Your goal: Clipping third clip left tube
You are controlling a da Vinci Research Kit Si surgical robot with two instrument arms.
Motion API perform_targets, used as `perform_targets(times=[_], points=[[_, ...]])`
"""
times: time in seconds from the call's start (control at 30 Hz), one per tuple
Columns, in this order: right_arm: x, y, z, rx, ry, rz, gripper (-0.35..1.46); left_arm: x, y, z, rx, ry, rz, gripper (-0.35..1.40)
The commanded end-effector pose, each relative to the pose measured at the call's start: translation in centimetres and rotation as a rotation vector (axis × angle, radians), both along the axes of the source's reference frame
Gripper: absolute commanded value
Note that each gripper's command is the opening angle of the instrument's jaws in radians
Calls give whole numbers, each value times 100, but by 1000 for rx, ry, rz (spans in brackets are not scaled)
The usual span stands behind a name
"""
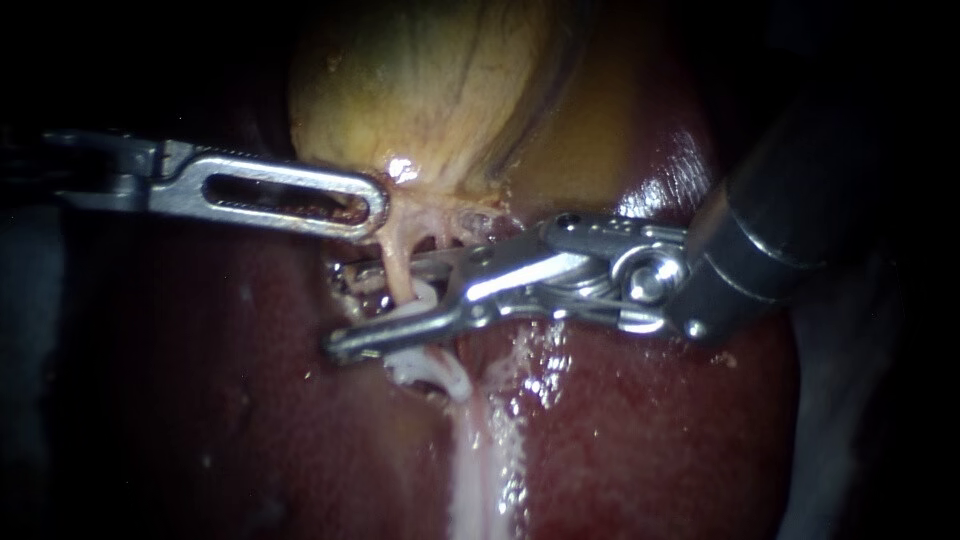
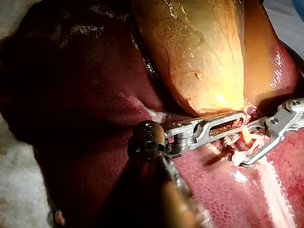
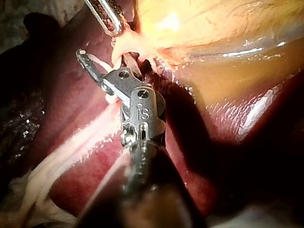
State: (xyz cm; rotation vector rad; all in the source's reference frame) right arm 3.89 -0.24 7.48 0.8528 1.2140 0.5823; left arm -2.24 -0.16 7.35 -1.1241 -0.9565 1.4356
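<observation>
Right instrument (image 1: 350, 310) holds its jaws apart astride the left tube (image 1: 398, 268), just below the gallbladder (image 1: 430, 90). Our left instrument (image 1: 368, 205) is clamped on the gallbladder's neck. We judge the tube soft, slick and easily torn, so we'd close squarely across its bare stretch nearest the gallbladder, without tugging.
</observation>
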Motion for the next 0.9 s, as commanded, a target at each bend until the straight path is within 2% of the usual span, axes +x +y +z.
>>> perform_targets(times=[0.03, 0.23, 0.33, 0.53, 0.63, 0.73, 0.9], points=[[1, 0, 0, 6, 1, 4, 44, 0, 0, 0, 0, 0, 0, -35], [3, 3, 1, 16, -2, 18, 41, -1, 0, 0, 0, 0, 0, -35], [3, 3, 0, 33, -7, 23, 31, -1, 0, 0, 0, 0, 0, -35], [0, 3, 0, 72, -15, 29, -35, -1, 0, 0, 0, 0, 0, -35], [-1, 4, 3, 117, -27, 35, -35, -1, 0, 0, 0, 0, 0, -35], [-3, 3, 5, 118, -63, 13, -35, -1, 0, 0, 0, 0, 0, -35], [-3, -2, 9, 118, -71, -11, -35, -1, 0, 0, 0, 0, 0, -35]])
